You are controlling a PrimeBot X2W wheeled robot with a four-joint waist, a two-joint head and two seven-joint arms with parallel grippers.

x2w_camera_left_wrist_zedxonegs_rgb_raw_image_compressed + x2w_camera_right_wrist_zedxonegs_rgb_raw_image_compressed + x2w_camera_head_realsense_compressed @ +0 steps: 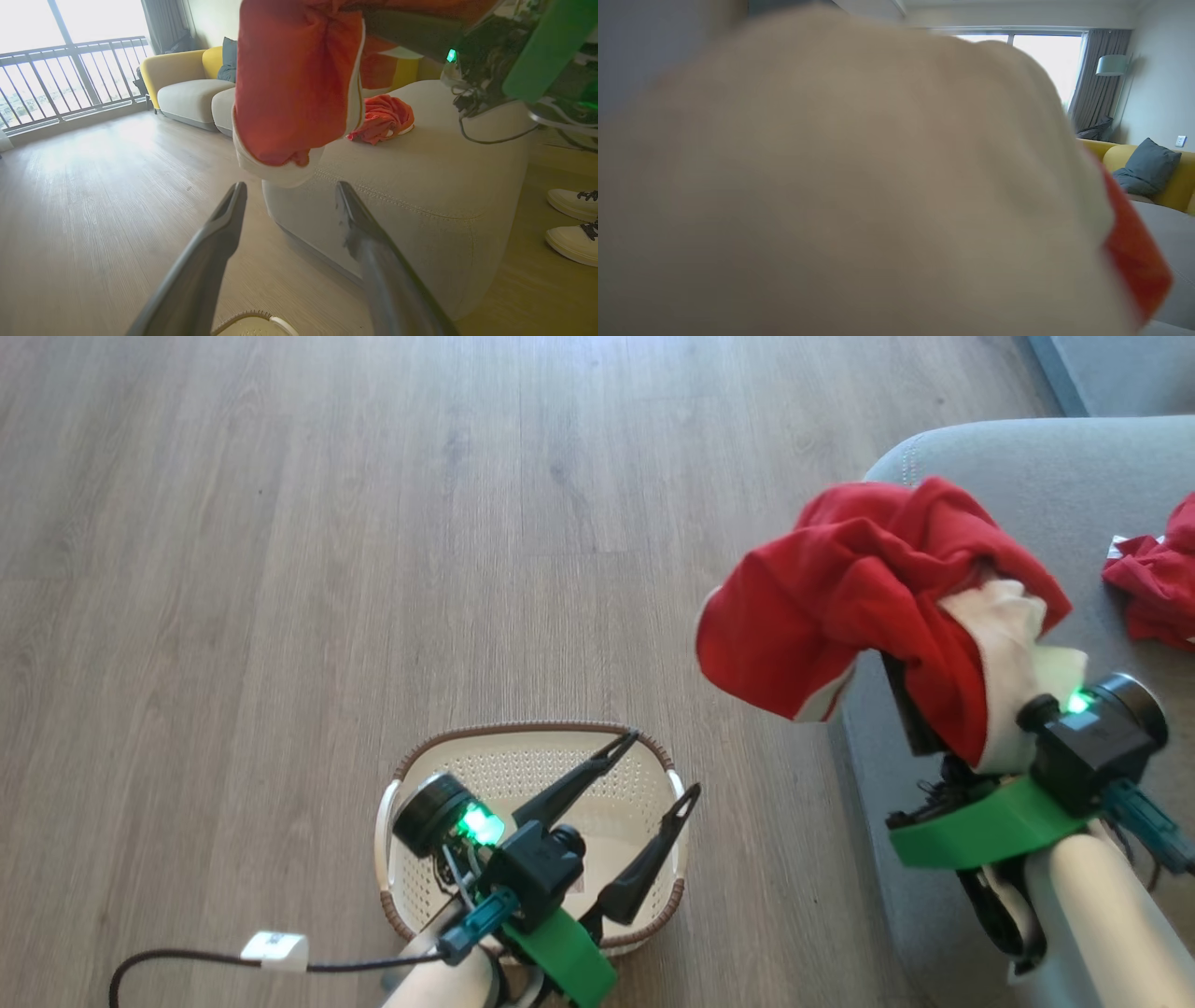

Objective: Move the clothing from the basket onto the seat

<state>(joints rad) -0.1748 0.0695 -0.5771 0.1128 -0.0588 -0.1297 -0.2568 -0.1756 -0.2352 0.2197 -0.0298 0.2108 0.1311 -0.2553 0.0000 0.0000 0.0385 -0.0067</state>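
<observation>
Pinches bright red fabric garment (840, 588) in right fingers (907, 709), long axis hanging down, white hem lowest, at grey cushion seat (1046, 467) corner, with left fingers (579, 781) spread wide.

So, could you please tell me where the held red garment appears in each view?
Head view: red garment right of centre, over the seat corner.
Left wrist view: top centre.
Right wrist view: pale blur up close, red edge lower right.
Shared landmark: the seat, head and left wrist views.

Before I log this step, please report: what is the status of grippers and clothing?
Left gripper open, over basket. Right gripper shut on red garment, at seat edge. Second garment lying on seat. Shoes beside seat, off path.
</observation>
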